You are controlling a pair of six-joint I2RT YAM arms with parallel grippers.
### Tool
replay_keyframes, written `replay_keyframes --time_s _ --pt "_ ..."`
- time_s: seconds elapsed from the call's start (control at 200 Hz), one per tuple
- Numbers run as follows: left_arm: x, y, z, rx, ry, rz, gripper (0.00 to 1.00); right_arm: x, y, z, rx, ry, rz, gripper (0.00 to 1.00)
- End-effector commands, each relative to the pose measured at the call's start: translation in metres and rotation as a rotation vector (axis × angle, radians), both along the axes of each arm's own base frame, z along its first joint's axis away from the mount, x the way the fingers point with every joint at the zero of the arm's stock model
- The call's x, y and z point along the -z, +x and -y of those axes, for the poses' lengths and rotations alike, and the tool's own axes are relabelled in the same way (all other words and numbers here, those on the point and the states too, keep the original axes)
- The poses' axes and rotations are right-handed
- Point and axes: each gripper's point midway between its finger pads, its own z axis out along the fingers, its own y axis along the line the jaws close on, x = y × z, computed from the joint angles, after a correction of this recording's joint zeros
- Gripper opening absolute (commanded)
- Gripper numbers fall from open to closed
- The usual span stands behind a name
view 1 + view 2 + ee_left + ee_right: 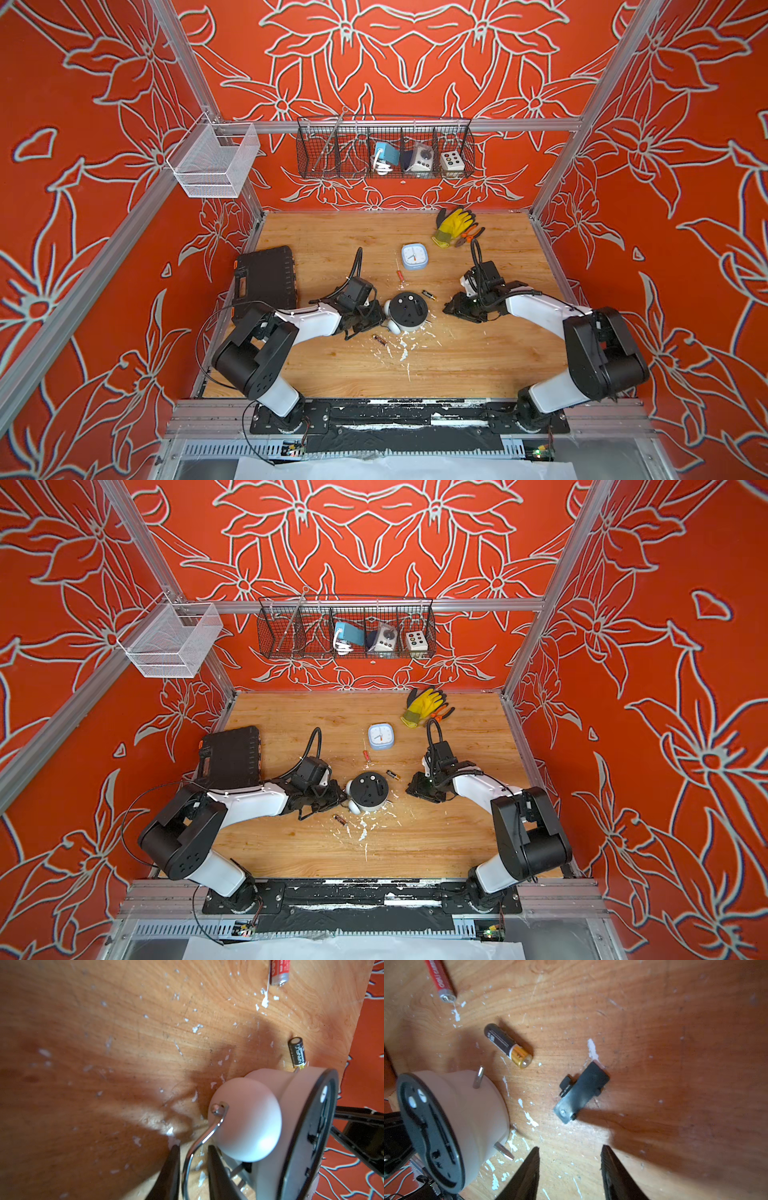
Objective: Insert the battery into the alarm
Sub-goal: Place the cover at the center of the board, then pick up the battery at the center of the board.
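The round white alarm [408,309] lies face down with its black back up, in both top views. My left gripper [192,1147] is at its bell side. The jaws stand narrow around the alarm's metal handle [199,1140], with a gap still showing beside the wire. A black-and-gold battery [508,1046] lies on the table just behind the alarm. A second battery [379,340] lies in front, near my left gripper [380,316]. My right gripper [569,1149] hovers open and empty to the right of the alarm. A small black cover piece [581,1093] lies on the wood ahead of it.
A red-handled screwdriver [400,276] and a square blue clock [414,256] lie behind the alarm. A yellow glove [453,224] and pliers [469,237] sit at the back right. A black tool case [266,276] lies at the left edge. White flecks cover the wood.
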Motion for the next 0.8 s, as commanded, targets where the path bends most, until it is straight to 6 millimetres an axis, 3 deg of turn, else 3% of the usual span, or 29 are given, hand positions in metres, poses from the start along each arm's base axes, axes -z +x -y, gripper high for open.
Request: replay_keyframes --time_s 0.0,0.09,0.28,0.47,0.681,0.796 --pt "0.017 -0.009 -0.009 -0.001 0.061 -0.055 0.23 -0.025 0.019 -0.006 -0.041 -0.007 0.090 0.50" --pt "0.016 -0.008 -0.008 -0.001 0.059 -0.054 0.23 -0.038 0.032 -0.016 -0.087 -0.004 0.135 0.50" --pt "0.014 -0.006 -0.008 0.003 0.064 -0.047 0.22 -0.054 0.062 -0.028 -0.158 -0.163 0.225 0.50" --pt "0.018 -0.008 -0.007 0.006 0.061 -0.056 0.22 -0.068 0.088 -0.059 -0.227 -0.295 0.298 0.50" --pt "0.017 -0.009 -0.007 0.006 0.053 -0.051 0.23 -0.059 0.110 -0.107 -0.316 -0.371 0.332 0.49" --pt "0.017 -0.011 -0.008 0.006 0.054 -0.053 0.23 -0.047 0.126 -0.119 -0.334 -0.459 0.341 0.49"
